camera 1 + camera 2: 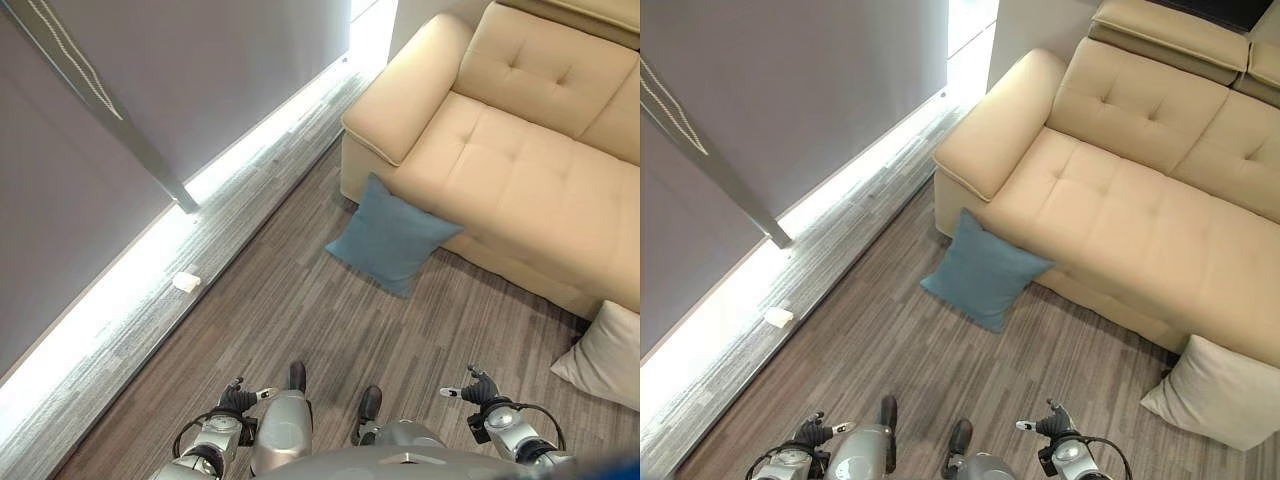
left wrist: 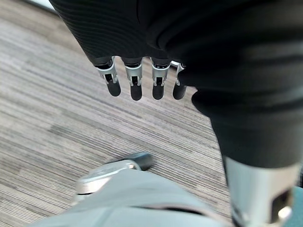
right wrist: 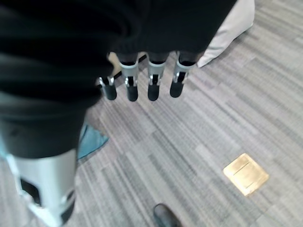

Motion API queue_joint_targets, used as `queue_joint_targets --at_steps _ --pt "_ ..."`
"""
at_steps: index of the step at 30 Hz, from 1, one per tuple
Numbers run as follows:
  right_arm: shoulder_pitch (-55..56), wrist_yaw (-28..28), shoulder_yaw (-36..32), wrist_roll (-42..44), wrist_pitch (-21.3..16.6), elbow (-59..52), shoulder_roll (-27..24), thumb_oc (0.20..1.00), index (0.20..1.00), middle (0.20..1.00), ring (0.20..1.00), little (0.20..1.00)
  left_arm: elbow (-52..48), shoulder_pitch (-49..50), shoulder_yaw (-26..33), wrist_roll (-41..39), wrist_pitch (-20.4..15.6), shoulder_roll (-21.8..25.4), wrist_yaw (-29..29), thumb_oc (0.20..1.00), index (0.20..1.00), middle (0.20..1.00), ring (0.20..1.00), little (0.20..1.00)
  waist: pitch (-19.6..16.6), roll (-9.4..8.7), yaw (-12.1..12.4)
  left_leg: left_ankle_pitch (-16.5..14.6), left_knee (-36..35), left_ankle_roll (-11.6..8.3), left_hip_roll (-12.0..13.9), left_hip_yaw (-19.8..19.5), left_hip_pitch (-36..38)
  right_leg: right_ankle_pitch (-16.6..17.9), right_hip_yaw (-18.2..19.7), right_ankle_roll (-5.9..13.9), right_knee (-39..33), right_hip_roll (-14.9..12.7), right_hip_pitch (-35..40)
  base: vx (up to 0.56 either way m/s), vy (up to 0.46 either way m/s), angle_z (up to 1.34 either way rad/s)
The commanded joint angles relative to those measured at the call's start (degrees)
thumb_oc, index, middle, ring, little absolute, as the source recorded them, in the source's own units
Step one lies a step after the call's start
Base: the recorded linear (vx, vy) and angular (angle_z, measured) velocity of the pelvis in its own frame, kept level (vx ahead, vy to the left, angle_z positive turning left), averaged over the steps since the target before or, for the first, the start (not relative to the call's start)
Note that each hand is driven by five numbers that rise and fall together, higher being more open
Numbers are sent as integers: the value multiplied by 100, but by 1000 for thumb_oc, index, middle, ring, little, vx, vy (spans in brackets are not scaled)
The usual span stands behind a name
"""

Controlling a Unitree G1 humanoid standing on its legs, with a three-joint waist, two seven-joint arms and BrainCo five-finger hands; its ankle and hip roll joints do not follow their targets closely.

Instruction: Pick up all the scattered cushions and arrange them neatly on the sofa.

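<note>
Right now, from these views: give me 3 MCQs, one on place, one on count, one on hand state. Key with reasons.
1. Where is the blue cushion?
A. flat on the sofa seat
B. on the floor, leaning against the sofa front
C. held in a hand

2. How many cushions are off the sofa?
A. one
B. two
C. four

3. How are the fingers of the left hand and right hand?
A. straight, holding nothing
B. curled round a cushion
C. pinching cloth

Key:
1 B: it stands on the wood-look floor against the sofa's base.
2 B: the blue one plus a beige cushion on the floor by the sofa.
3 A: both wrist views show fingers hanging straight over bare floor.
</note>
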Motion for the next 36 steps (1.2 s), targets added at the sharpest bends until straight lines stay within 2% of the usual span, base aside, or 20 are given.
queue_joint_targets --at_steps 1,4,8,11,13,14,16,18,19,20,23,24,25,27,29,31,33,36 --pt "141 -66 66 76 -32 -144 -234 1000 1000 1000 1000 1000 -174 109 -117 -31 -41 53 -22 1000 1000 1000 1000 1000 -90 34 159 -75 655 252 -78 4 -194 -517 271 621 558 -22 37 193 112 -24" --pt "173 -63 50 49 -30 -134 -169 1000 1000 1000 1000 1000 -137 163 -56 -2 -3 76 -26 1000 1000 1000 1000 1000 -211 -1 160 -89 495 312 -122 38 -60 -540 285 652 650 -35 66 204 123 -25" --pt "160 -30 82 -43 -28 -190 -78 1000 1000 1000 1000 1000 -91 248 -7 72 -6 119 -35 1000 1000 1000 1000 1000 -390 -31 226 -352 367 517 -328 134 342 -530 406 934 1151 -260 37 223 220 -19" --pt "100 6 88 -112 2 -284 -85 1000 1000 1000 1000 1000 -128 259 -11 103 11 163 -49 1000 1000 1000 1000 1000 -346 65 165 -499 262 718 -441 187 640 -97 491 1270 2208 -528 -457 134 225 -49" --pt "65 3 81 -127 10 -369 -99 1000 1000 1000 1000 1000 -127 245 -8 118 9 195 -30 1000 1000 1000 1000 1000 -276 195 79 -547 224 818 -434 166 754 155 613 1366 2904 -591 -867 125 213 -9" --pt "60 12 110 -179 12 -422 -121 1000 1000 1000 1000 1000 -116 261 -16 129 -1 196 -24 1000 1000 1000 1000 1000 -221 270 -16 -613 143 871 -487 88 948 186 639 1277 3028 -582 -1114 266 186 9" --pt "66 9 98 -187 21 -463 -200 1000 1000 1000 1000 1000 -91 255 -43 211 -5 176 -48 1000 1000 1000 1000 1000 -184 320 -194 -733 8 887 -604 -69 1203 17 674 1088 2165 -475 -1321 327 85 -19" --pt "70 2 94 -181 26 -476 -214 1000 1000 1000 1000 1000 -83 246 -52 220 -6 164 -37 1000 1000 1000 1000 1000 -159 321 -240 -770 12 883 -635 -122 1258 69 759 1070 1899 -435 -1357 181 -10 -1" --pt "73 5 87 -186 36 -483 -240 1000 1000 1000 1000 1000 -65 206 -59 226 -14 149 -27 1000 1000 1000 1000 1000 -117 304 -332 -859 29 873 -699 -237 1346 272 901 1089 1501 -414 -1563 189 -40 32" --pt "85 15 79 -186 46 -473 -253 1000 1000 1000 1000 1000 -59 187 -74 242 -16 146 -30 1000 1000 1000 1000 1000 -103 289 -356 -905 70 860 -732 -289 1378 291 918 1082 1352 -408 -1526 239 -54 30" --pt "128 12 55 -163 33 -414 -253 1000 1000 1000 1000 1000 -21 144 -102 279 -25 128 -18 1000 1000 1000 1000 1000 -113 268 -399 -1039 162 819 -756 -337 1440 316 905 1067 1250 -414 -1434 167 -64 31" --pt "174 14 2 -120 13 -383 -255 1000 1000 1000 1000 1000 -33 134 -139 261 -37 90 -38 1000 1000 1000 1000 1000 -177 260 -440 -1127 292 710 -728 -387 1487 273 869 993 1208 -382 -1325 239 -182 57" --pt "218 18 -72 -18 -45 -355 -263 1000 1000 1000 1000 1000 -79 82 -219 292 -37 69 -58 1000 1000 1000 1000 1000 -199 193 -491 -1033 845 453 -605 -221 1312 194 725 864 1026 -380 -1054 252 -225 73" --pt "185 7 -71 29 -51 -334 -308 1000 1000 1000 1000 1000 -143 33 -296 292 -31 47 -71 1000 1000 1000 1000 1000 -122 141 -479 -880 1762 335 -432 -106 874 145 668 749 957 -370 -885 64 -143 71" --pt "148 -3 -52 107 -65 -320 -332 1000 1000 1000 1000 1000 -170 -18 -328 235 -30 32 -67 1000 1000 1000 1000 1000 -72 117 -442 -804 2123 320 -298 -39 593 49 667 641 899 -315 -771 39 -48 2" --pt "127 -27 -36 144 -67 -282 -332 1000 1000 1000 1000 1000 -197 2 -332 151 -22 21 -65 1000 1000 1000 1000 1000 -112 80 -364 -927 1654 391 -288 -179 411 -38 740 656 818 -294 -654 145 41 -39" --pt "125 -44 16 67 -74 -267 -340 1000 1000 1000 1000 1000 -145 23 -354 160 -9 32 -48 1000 1000 1000 1000 1000 -140 147 -282 -629 963 362 -342 -524 347 -147 867 683 790 -177 -514 155 111 -9" --pt "168 -26 -4 56 -69 -271 -307 1000 1000 1000 1000 1000 -98 53 -312 144 -5 27 -82 1000 1000 1000 1000 1000 -228 206 -308 -535 502 375 -366 -675 603 -174 955 693 844 -145 -482 91 125 -49"
